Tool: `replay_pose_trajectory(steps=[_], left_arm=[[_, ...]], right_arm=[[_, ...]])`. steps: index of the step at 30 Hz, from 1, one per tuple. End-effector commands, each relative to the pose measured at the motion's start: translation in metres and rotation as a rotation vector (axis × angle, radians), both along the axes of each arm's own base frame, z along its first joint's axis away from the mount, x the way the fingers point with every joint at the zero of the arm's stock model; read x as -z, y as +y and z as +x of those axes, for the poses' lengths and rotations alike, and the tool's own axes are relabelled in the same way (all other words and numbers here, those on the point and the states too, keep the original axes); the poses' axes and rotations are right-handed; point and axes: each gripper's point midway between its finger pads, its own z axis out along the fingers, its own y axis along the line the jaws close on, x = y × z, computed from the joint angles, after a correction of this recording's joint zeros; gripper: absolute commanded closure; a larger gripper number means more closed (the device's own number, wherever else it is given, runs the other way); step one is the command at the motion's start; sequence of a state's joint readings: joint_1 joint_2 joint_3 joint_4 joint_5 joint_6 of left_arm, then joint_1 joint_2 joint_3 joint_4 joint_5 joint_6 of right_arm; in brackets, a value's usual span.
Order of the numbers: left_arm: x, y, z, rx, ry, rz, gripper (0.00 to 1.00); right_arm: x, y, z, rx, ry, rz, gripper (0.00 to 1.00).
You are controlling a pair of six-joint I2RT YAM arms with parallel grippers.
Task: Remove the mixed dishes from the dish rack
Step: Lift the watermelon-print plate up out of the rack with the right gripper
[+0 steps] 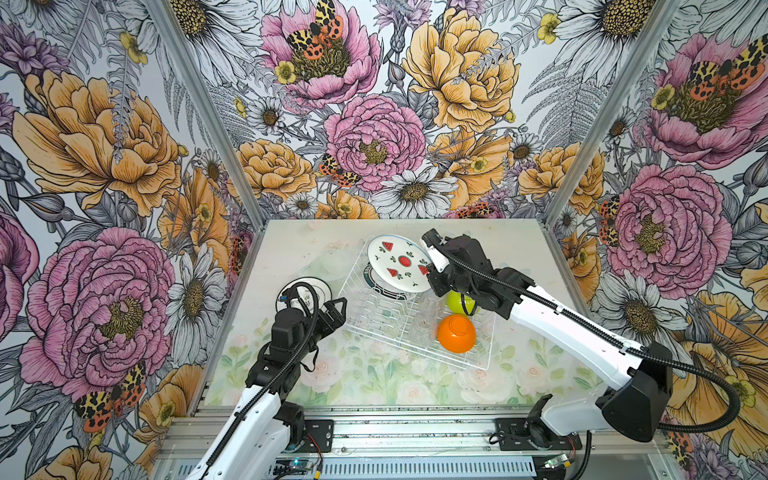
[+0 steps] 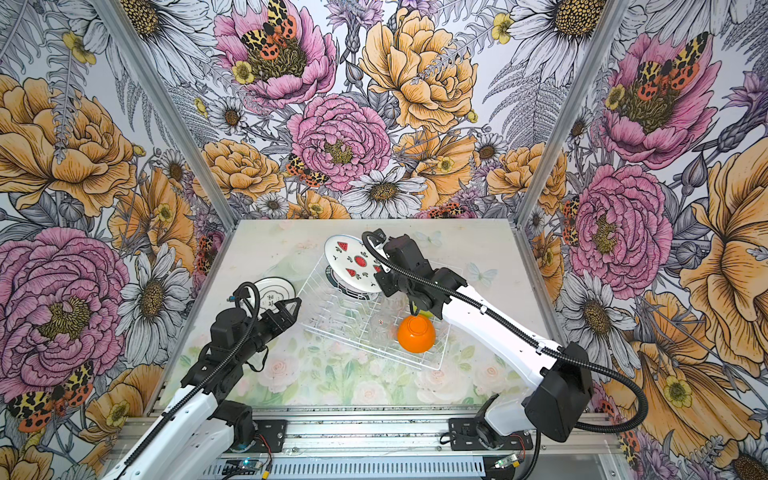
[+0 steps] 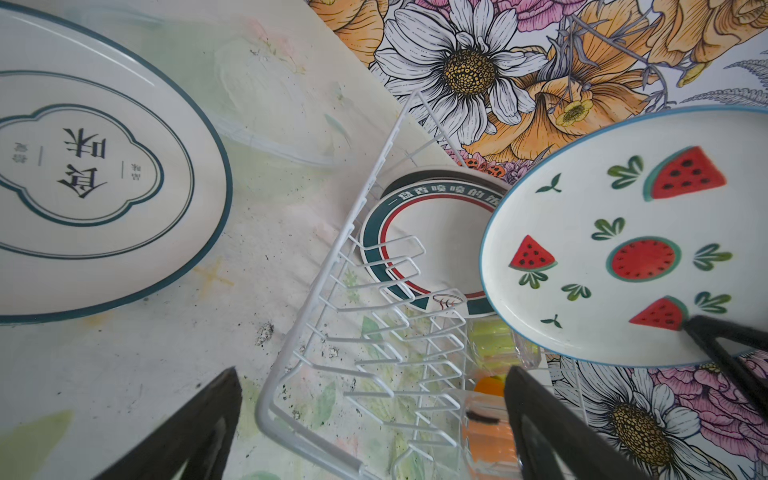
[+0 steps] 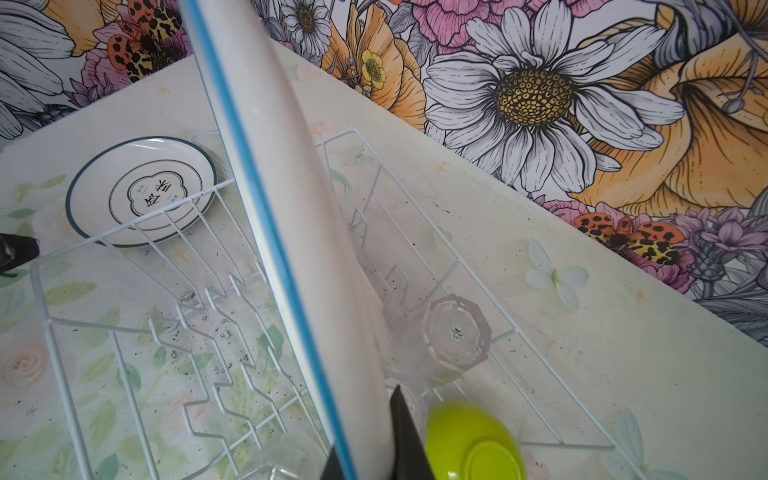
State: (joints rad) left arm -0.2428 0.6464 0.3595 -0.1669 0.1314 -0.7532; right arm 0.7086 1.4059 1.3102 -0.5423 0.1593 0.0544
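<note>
The right gripper [image 1: 429, 272] is clamped on the rim of the watermelon plate [image 1: 399, 262], which we hold tilted above the far end of the dish rack [image 1: 386, 322]. The left gripper [image 1: 337, 309], spread wide and empty, stands beside the rack, on the plate's free side.

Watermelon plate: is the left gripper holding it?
No, the right gripper grips the rim of the watermelon plate; the left gripper is open and empty.
</note>
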Motion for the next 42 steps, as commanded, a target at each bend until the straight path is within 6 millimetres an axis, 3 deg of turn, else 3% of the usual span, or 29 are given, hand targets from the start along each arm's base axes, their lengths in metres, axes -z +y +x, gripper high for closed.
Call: replay_pose_trajectory(steps=[1,13,21,31,42], left_arm=[[-0.020,-0.002,0.006,-0.009,-0.059,-0.012,0.01],[-0.038,-0.012,0.012,0.028,-0.094,-0.018,0.01],[-0.076,-0.029,0.024,0.063,-0.159,-0.028,0.01],[-0.117,-0.070,0.049,0.165,-0.229,-0.051,0.01],[-0.131,-0.102,0.072,0.259,-0.266,-0.117,0.01]], right_arm=[[-0.092,-0.009,0.016,0.095,-0.186,0.244,1.00],[-0.110,-0.013,0.015,0.078,-0.109,0.420,1.00],[-0.112,-0.017,0.017,0.077,-0.067,0.487,1.00],[-0.118,-0.016,0.021,0.075,0.020,0.621,1.00],[-0.119,0.001,0.019,0.025,0.098,0.749,1.00]])
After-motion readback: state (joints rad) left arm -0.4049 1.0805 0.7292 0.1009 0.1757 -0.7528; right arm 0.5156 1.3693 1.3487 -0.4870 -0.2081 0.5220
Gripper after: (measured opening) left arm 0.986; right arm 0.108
